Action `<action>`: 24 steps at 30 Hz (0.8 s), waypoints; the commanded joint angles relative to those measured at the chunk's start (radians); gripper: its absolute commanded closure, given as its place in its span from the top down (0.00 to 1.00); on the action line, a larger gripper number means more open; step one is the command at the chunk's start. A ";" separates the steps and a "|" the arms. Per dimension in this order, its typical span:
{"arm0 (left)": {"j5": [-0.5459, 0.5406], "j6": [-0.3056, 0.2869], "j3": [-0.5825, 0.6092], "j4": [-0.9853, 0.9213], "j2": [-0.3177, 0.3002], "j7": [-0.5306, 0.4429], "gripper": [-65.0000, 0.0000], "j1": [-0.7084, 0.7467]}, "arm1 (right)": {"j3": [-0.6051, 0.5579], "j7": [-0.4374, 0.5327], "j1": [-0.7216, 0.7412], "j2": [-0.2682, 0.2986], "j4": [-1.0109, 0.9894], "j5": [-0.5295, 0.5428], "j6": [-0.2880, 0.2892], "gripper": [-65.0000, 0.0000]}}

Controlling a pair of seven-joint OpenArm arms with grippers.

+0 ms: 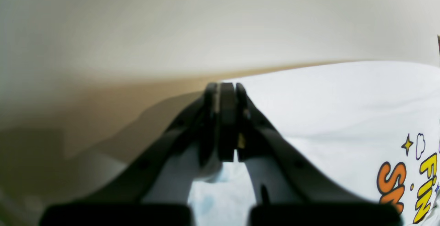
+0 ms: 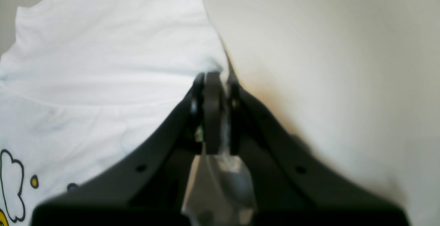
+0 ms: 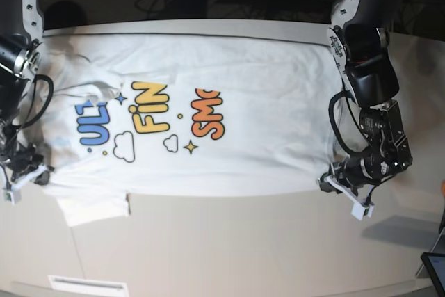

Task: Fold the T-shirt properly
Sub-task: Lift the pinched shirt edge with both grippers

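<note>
I saw the white T-shirt (image 3: 229, 95) spread print-up across the bench (image 3: 229, 241), reaching nearly from the left edge to the right, its far portion folded over, blue, yellow and orange lettering partly hidden.

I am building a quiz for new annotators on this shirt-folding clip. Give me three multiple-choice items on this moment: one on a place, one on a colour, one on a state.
1. Where in the base view does the left gripper hold the T-shirt?
A. at its right near corner
B. at its middle
C. at the far edge

2. What colour are the print's letters nearest the left gripper?
A. blue
B. orange
C. green

3. How does the right gripper stand?
A. wide open above the table
B. shut on white cloth
C. shut on nothing

Answers: 1 A, its tips meet the shirt's corner at the right; 2 B, the orange letters lie on that side; 3 B, cloth shows between its closed jaws in the right wrist view.
</note>
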 commanded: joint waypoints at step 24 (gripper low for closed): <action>-0.013 -0.007 -0.001 0.391 -0.013 0.121 0.00 0.135 | 0.100 -0.086 -0.130 0.022 0.317 0.013 0.100 0.00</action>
